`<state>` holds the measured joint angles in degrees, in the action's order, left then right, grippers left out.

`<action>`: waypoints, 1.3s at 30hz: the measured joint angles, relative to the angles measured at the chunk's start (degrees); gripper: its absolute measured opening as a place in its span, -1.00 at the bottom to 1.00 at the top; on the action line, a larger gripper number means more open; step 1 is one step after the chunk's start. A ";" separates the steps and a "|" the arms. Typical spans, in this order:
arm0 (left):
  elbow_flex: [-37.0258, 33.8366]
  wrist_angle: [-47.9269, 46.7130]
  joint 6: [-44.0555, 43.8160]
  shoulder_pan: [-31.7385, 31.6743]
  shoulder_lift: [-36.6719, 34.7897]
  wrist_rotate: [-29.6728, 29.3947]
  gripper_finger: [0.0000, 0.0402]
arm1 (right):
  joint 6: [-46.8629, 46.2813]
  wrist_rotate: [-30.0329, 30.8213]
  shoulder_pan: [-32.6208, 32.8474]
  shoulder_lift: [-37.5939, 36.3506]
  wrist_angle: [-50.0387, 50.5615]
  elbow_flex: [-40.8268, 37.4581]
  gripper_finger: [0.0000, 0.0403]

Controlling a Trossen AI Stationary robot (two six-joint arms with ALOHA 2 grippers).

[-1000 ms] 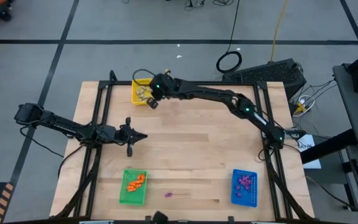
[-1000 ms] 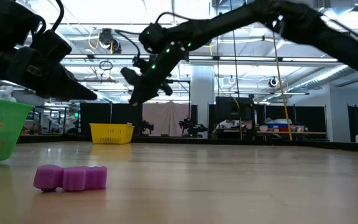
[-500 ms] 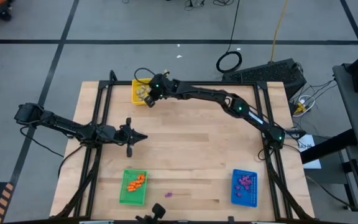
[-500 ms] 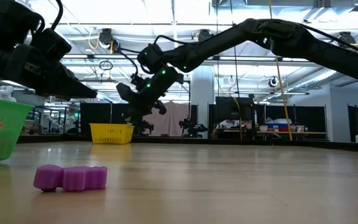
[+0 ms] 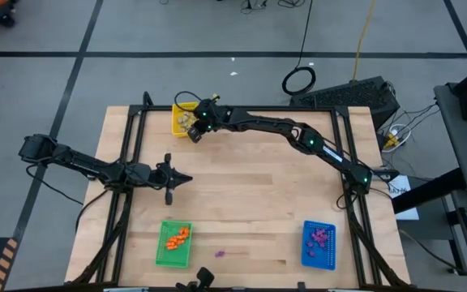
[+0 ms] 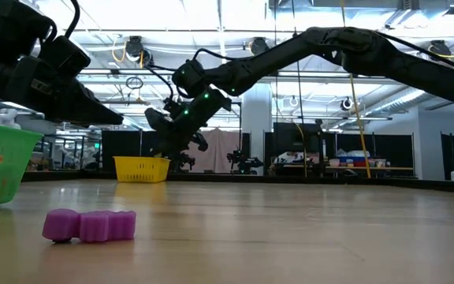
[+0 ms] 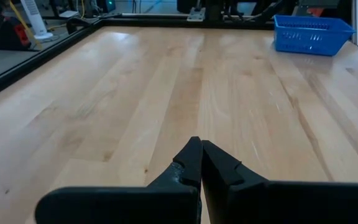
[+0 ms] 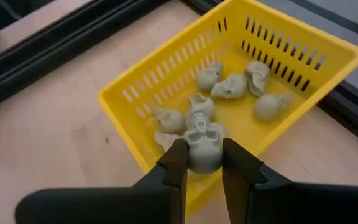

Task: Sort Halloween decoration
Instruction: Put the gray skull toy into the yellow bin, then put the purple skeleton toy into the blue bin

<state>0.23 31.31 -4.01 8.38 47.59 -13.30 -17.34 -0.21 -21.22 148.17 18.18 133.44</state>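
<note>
Legible text, labels, brands, numbers, signs: none showing in any view. No marking is appearing on the trays, the bench or the arms, and nothing readable is standing out in the room behind.

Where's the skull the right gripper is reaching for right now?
The beige-grey skull is not yet clamped in the right gripper, resting at the near side of the yellow tray at the table's far edge, among the other skulls inside.
</note>
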 joint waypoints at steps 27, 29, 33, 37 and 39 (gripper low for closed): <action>-0.02 -0.33 -0.11 0.00 0.00 0.00 -0.96 | -1.41 0.20 0.67 0.82 1.79 0.03 -0.56; -0.01 -0.33 -0.13 0.00 0.00 0.00 -0.96 | -1.33 0.22 0.73 0.82 1.43 0.03 -0.46; -0.02 -0.33 -0.15 0.00 0.00 0.01 -0.96 | -0.96 0.20 0.73 0.82 1.35 0.03 -0.27; -0.01 -0.33 -0.15 0.00 0.00 0.02 -0.96 | 1.18 0.31 0.73 0.66 1.40 0.03 -0.19; -0.02 -0.33 -0.16 0.00 0.00 0.02 -0.96 | 1.55 0.32 0.71 0.28 1.33 0.03 -0.18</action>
<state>0.21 30.98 -4.17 8.38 47.59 -13.28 -15.79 0.12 -20.51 148.45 19.51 133.47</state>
